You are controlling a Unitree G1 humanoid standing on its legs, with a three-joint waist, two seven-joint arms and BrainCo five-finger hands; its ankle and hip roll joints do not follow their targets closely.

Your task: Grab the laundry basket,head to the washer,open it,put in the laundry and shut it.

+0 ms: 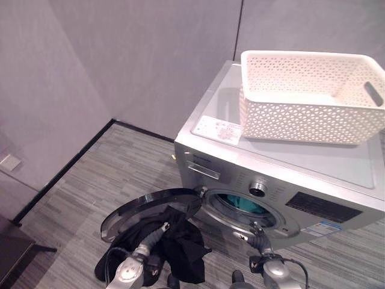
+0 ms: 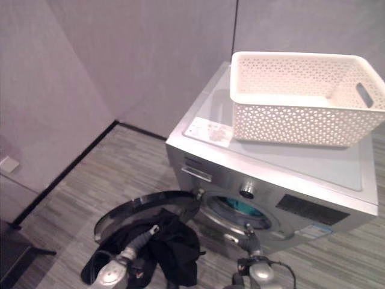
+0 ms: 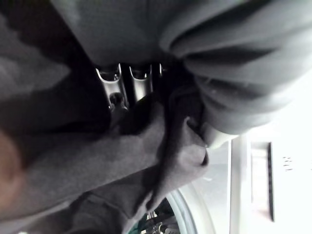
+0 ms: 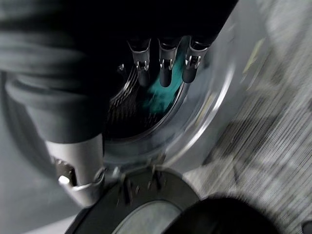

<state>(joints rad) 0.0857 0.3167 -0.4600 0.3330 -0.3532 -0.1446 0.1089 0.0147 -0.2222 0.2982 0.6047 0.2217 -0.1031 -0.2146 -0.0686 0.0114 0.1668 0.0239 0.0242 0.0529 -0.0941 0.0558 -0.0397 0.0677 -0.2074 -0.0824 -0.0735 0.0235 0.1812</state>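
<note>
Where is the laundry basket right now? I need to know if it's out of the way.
In the left eye view the white laundry basket sits on top of the washer, toward its back right, above the open door.

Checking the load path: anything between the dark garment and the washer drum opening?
Nothing visible blocks it. The washer door is swung open to the left, and the drum opening is clear, with teal laundry already inside. The left robot hand grips the dark garment just beside the opening.
</note>
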